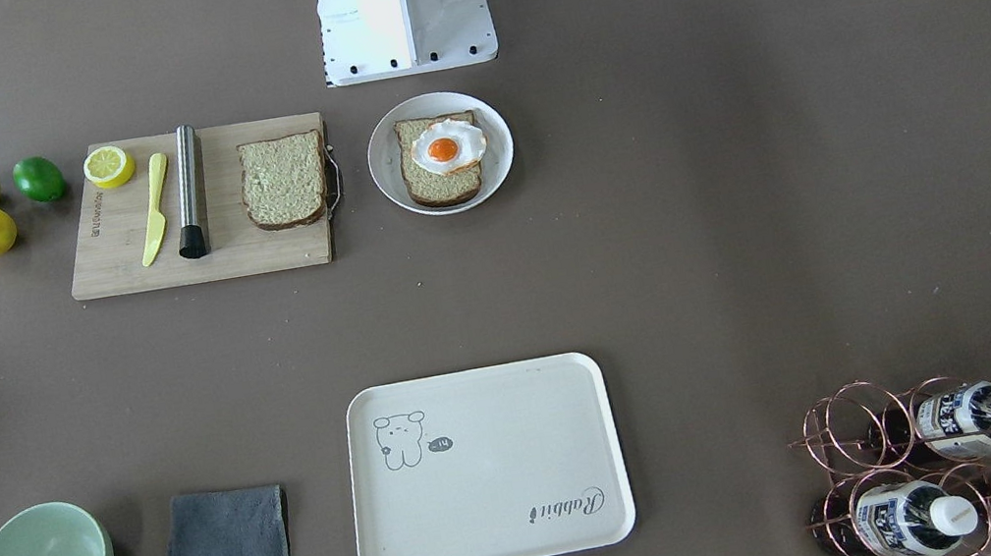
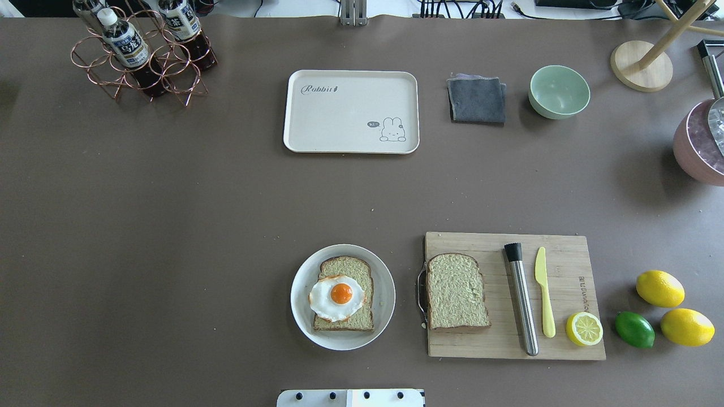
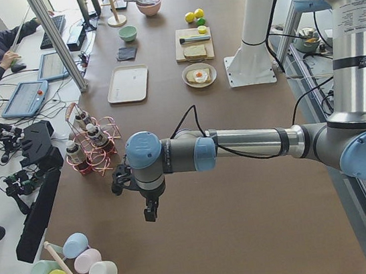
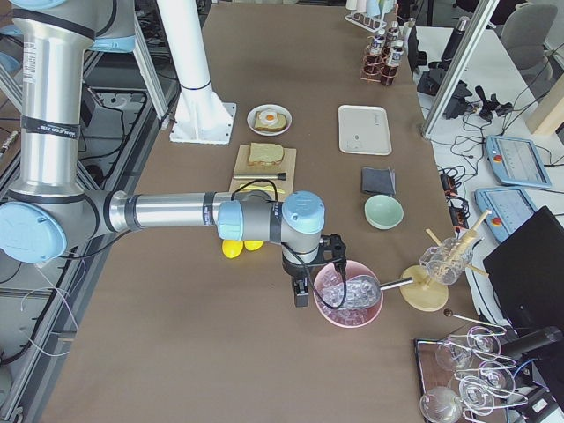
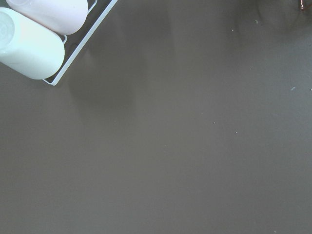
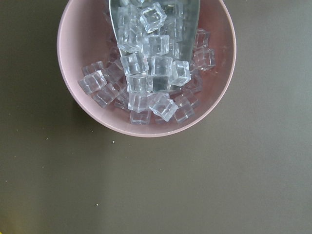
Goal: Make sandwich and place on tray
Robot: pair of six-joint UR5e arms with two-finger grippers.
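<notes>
Overhead exterior, lower middle of the frame: resting on a round white plate [image 2: 384, 271], one bread slice [image 2: 346, 265] carrying the fried egg [image 2: 336, 297], orange yolk facing up. Lying just right of the plate, on the left end of a wooden cutting board [image 2: 565, 254], the second slice [image 2: 457, 291]: bare, flat, speckled greenish-tan with a dark crust, its slightly longer side running up and down the frame, rounded end pointing up. Sitting at upper middle, well apart from both slices, the cream tray [image 2: 350, 111], not yet holding any bread.

Hanging low in the middle of the exterior right view, beside a pink bowl of ice [image 4: 352, 322], the right claw [image 4: 302, 295]. Looking up-frame from it, past the lemons [image 4: 232, 248], to find the second slice. Judging this arm the nearer one for that slice.

Hanging left of centre in the exterior left view, near a bottle rack [image 3: 93, 149], the left claw [image 3: 150, 212], with plate and board far up the frame along the worktop [image 3: 250, 236].

Being unable to tell for either claw whether the fingers are apart or together, both showing only from the side.
</notes>
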